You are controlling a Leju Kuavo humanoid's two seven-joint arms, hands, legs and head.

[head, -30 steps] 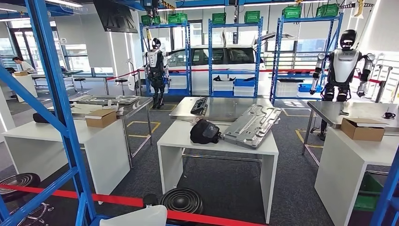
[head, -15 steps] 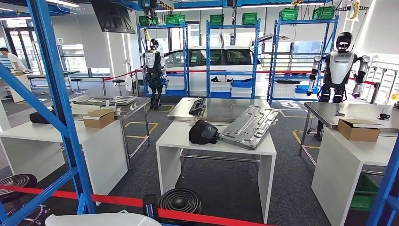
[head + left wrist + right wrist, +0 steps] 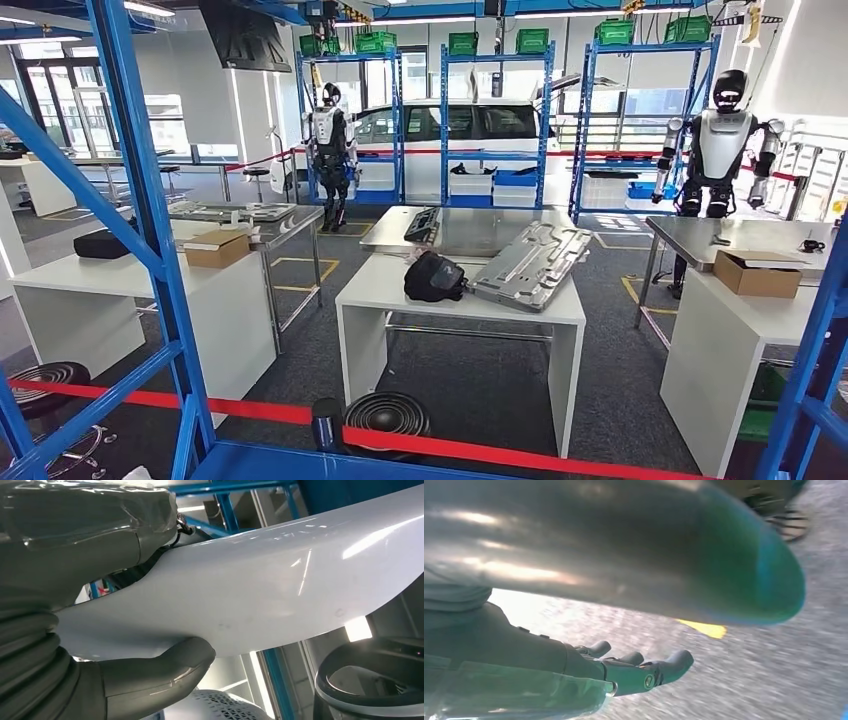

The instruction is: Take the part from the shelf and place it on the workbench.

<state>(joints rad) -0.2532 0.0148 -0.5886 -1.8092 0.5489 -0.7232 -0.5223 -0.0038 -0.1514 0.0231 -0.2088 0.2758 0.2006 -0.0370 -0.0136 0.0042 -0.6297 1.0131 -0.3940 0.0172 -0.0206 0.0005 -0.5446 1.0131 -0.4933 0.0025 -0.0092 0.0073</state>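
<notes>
The part point(image 3: 280, 575) is a long glossy white curved panel. My left hand point(image 3: 100, 605) grips its near end, the thumb point(image 3: 165, 667) pressed on one face and the covered fingers on the other. A sliver of the part point(image 3: 135, 472) peeks in at the bottom left of the head view. In the right wrist view the shiny curved surface point(image 3: 624, 555) across the top is the thumb of my right hand point(image 3: 574, 672), close to the camera. The hand's fingers point(image 3: 659, 672) lie stretched out with a gap to the thumb. The white workbench point(image 3: 390, 285) stands ahead past the blue shelf frame point(image 3: 150, 230).
A black bag point(image 3: 433, 277) and a grey metal panel point(image 3: 530, 265) lie on the workbench. White tables with cardboard boxes point(image 3: 216, 248) point(image 3: 757, 273) flank it. Red tape point(image 3: 480, 455) and black round stools point(image 3: 385, 415) sit close in front. Two other humanoid robots point(image 3: 718, 145) point(image 3: 328, 140) stand by the far shelves.
The camera has shifted only slightly and the scene is nearly the same. The white part, broad along the head view's bottom edge before, has dropped out toward the bottom left, leaving a sliver.
</notes>
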